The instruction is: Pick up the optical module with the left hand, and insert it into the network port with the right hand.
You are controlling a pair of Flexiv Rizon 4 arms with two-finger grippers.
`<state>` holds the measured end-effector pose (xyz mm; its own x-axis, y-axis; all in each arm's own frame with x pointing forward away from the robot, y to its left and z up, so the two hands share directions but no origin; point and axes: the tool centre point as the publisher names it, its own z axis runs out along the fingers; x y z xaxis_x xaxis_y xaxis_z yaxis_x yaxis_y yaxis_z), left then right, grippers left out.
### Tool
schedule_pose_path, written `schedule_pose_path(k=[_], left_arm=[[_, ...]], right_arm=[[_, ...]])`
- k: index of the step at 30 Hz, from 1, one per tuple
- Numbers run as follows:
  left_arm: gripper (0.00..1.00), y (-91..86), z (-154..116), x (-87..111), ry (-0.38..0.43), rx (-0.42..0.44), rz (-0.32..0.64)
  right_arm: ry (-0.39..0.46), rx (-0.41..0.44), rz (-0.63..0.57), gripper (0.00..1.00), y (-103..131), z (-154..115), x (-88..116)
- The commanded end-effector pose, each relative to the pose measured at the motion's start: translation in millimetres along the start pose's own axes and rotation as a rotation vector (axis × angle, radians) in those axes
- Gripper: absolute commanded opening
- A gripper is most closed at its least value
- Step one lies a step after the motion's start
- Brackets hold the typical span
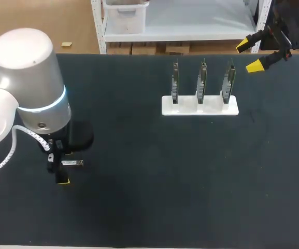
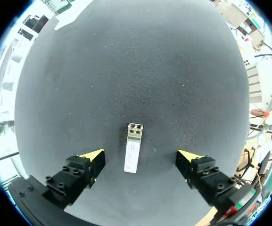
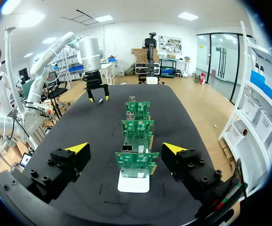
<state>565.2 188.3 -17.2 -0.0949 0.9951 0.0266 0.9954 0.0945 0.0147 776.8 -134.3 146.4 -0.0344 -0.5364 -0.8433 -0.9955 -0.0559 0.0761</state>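
Nothing done yet: module [image 2: 133, 148] lies flat on desk [image 1: 165, 181].
Left gripper [image 2: 141, 157] straddles module, fingers apart, no contact; right gripper [image 1: 249, 56] far from module, fingers apart, empty. Grasp and insertion pending.

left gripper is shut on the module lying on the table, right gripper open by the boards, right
Not quite. The left gripper is open: the left wrist view shows the module lying on the table between its fingers, neither touching it. The right gripper is open by the boards.

Silver-grey left arm [image 1: 30, 78] with a pale glowing ring; black, screw-studded, yellow-tipped left end effector [image 2: 141, 155]
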Motion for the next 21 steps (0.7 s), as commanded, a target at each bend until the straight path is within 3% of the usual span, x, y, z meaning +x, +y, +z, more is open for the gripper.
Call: schedule_pose_path(k=[1, 2, 3, 4, 5, 6, 7, 21], left_arm=[[1.0, 1.2, 4.5, -0.1, -0.001, 0.012, -0.001], [1.0, 0.7, 4.9, 0.0, 0.0, 0.015, 0.001], [0.84, 0.6, 5.1, 0.0, 0.0, 0.017, 0.001], [0.45, 0.4, 5.3, 0.0, -0.003, 0.014, -0.002], [0.43, 1.0, 4.4, -1.3, -0.011, 0.017, -0.001], [0.15, 1.3, 3.5, -2.1, -0.01, 0.014, 0.002], [0.0, 1.4, 3.2, -2.4, -0.01, 0.013, 0.004], [0.0, 8.2, 1.6, -3.7, 0.003, 0.012, 0.026]], right_arm=[[0.001, 0.001, 0.0, 1.0, 0.3, 0.1, -0.4], [0.001, 0.001, 0.0, 1.0, 0.3, 0.1, -0.4], [0.001, 0.001, 0.0, 1.0, 0.3, 0.1, -0.4], [0.001, 0.001, 0.0, 1.0, 0.3, 0.1, -0.4], [0.001, 0.001, 0.0, 1.0, 0.3, 0.1, -0.4], [0.001, 0.001, 0.0, 1.0, 0.3, 0.1, -0.4], [0.001, 0.001, 0.0, 1.0, 0.3, 0.1, -0.4], [0.001, 0.001, 0.0, 1.0, 0.3, 0.1, -0.4]])
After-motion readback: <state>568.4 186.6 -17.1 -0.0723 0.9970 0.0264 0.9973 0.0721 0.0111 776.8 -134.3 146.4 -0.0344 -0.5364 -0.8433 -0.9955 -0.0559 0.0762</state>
